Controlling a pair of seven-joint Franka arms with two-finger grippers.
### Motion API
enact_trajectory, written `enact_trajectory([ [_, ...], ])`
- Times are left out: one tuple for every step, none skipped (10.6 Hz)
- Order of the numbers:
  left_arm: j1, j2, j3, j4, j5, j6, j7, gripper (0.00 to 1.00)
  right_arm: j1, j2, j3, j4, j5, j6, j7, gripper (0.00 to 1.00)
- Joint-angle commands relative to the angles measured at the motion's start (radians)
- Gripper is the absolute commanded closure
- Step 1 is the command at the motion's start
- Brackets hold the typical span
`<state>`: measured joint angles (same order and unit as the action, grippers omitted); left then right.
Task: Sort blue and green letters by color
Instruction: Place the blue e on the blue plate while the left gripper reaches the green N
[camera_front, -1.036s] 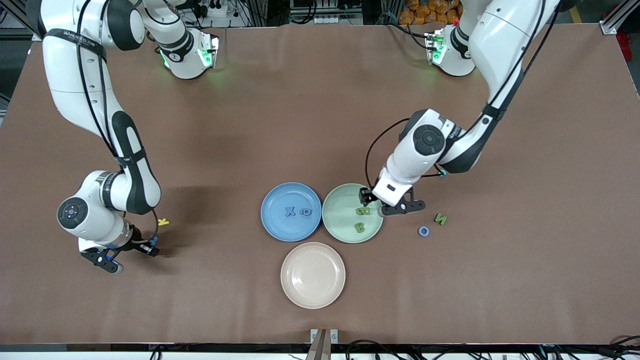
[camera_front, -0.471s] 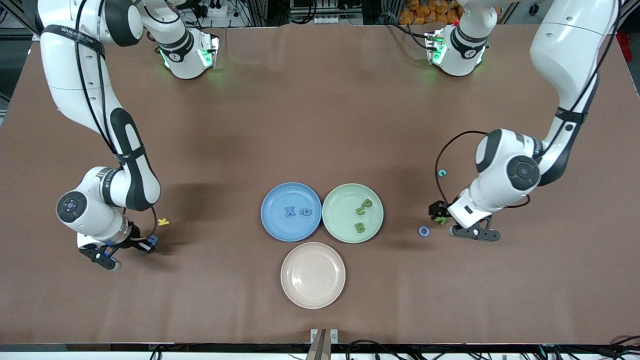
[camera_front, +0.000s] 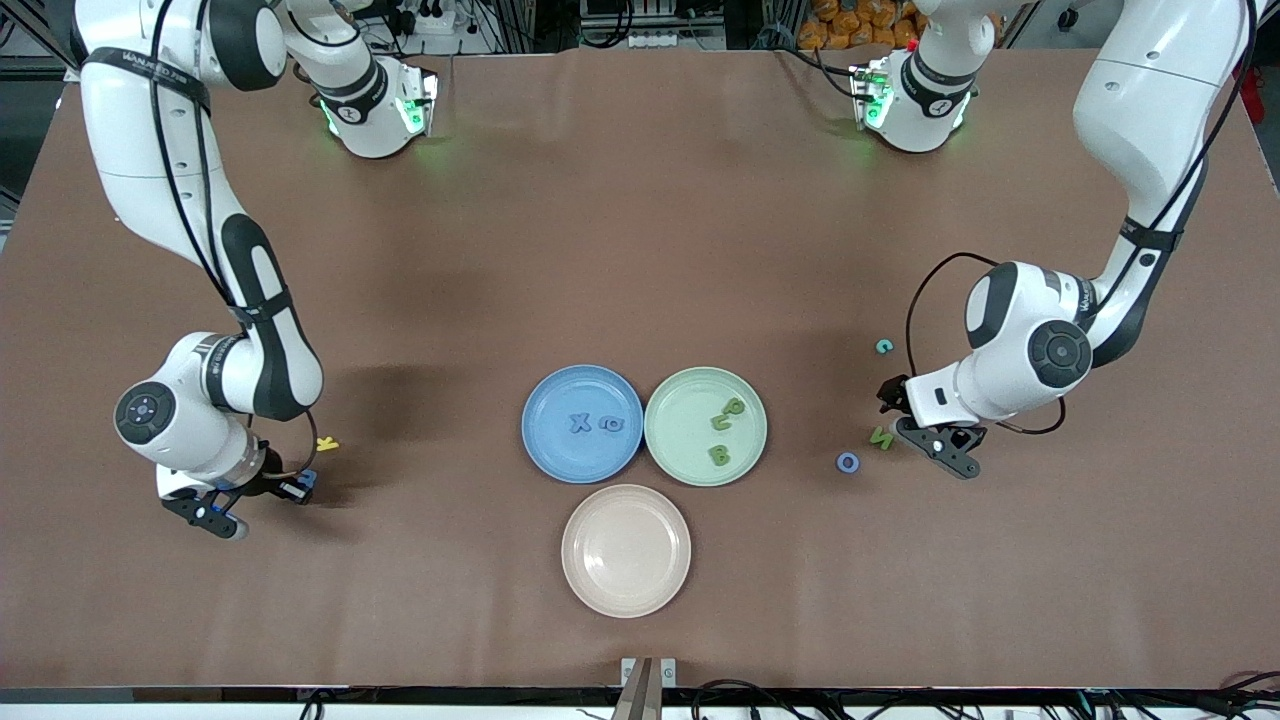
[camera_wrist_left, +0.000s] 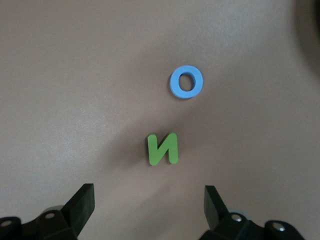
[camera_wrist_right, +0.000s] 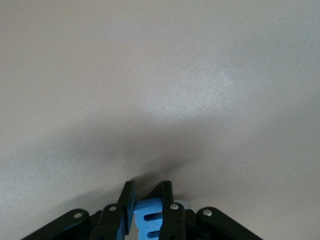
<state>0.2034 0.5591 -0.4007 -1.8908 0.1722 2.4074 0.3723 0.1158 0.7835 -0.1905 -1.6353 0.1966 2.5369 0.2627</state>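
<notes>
since the earlier frame the left arm has swung away from the pale green round plate (camera_front: 705, 426) toward its own end of the table; its left end effector (camera_front: 920, 432) now hangs spread wide just over the small olive green letter n (camera_wrist_left: 163, 148), which lies flat on the table (camera_front: 640, 250) just beside the fingertips, with the small blue ring-shaped letter o (camera_wrist_left: 186, 82) near it. the left arm is nearer, wrist tilted low. the right end effector (camera_wrist_right: 147, 202) is pinching a small blue letter (camera_wrist_right: 149, 220) low at the right arm's end.
</notes>
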Motion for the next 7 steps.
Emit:
enact_trajectory([
  [0.016,0.028,-0.01,0.004,0.103,0.024,0.054,0.11,0.019,-0.044,0.014,-0.028,0.027,-0.03,-0.023,0.76],
  [0.013,0.051,-0.01,0.018,0.128,0.039,0.051,0.17,0.034,-0.07,0.014,-0.026,0.029,-0.058,-0.022,0.76],
  [0.013,0.073,-0.01,0.025,0.13,0.05,0.04,0.17,0.056,-0.091,0.014,-0.026,0.03,-0.073,-0.017,0.76],
  [0.01,0.077,-0.01,0.032,0.119,0.058,0.036,0.18,0.086,-0.111,0.014,-0.024,0.044,-0.076,-0.016,0.76],
  [0.002,0.085,-0.01,0.038,0.119,0.059,0.036,0.21,0.119,-0.131,0.014,-0.024,0.082,-0.076,-0.022,0.76],
  [0.004,0.091,-0.01,0.045,0.118,0.059,0.031,0.25,0.157,-0.15,0.014,-0.023,0.093,-0.078,-0.023,0.75],
  [0.002,0.097,-0.01,0.052,0.118,0.059,-0.001,0.27,0.212,-0.17,0.016,-0.023,0.093,-0.084,-0.023,0.75],
])
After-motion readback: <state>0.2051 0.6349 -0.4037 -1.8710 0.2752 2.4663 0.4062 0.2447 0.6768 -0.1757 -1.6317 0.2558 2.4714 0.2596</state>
